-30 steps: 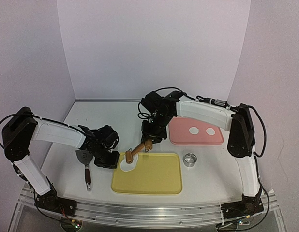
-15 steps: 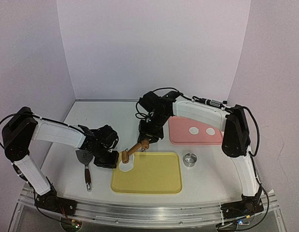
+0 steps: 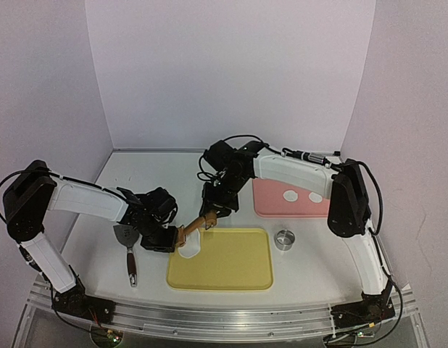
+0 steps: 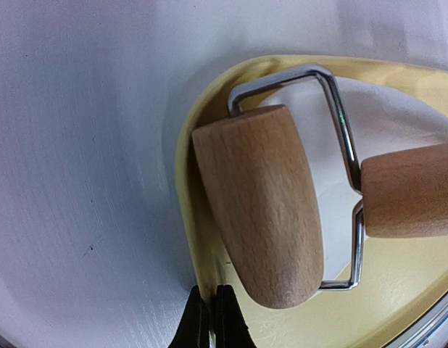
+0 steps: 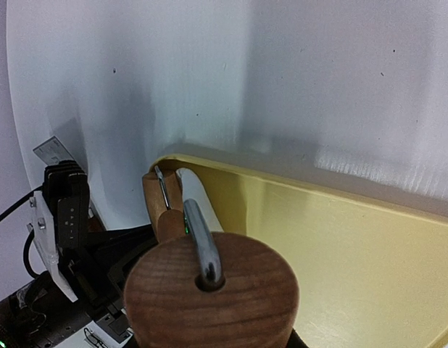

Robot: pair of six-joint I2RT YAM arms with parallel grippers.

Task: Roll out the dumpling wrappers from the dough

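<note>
An irregular white dough piece (image 3: 191, 246) lies in the far-left corner of the yellow tray (image 3: 231, 268). A wooden roller (image 3: 183, 235) rests on the dough, its barrel (image 4: 260, 203) against the tray's left rim. My right gripper (image 3: 212, 212) is shut on the roller's handle (image 5: 209, 297), which hides its fingers in the right wrist view. My left gripper (image 4: 209, 322) is shut on the yellow tray's left rim (image 4: 191, 239). Two dumpling wrappers (image 3: 289, 196) (image 3: 315, 197) lie on the pink tray (image 3: 267, 206).
A metal ring cutter (image 3: 285, 239) stands on the table right of the yellow tray. A spatula (image 3: 127, 246) with a dark handle lies left of my left gripper. White walls close in the back and both sides.
My right arm has drawn the roller a little leftward over the dough, onto its left part at the tray rim. The left arm has not moved.
</note>
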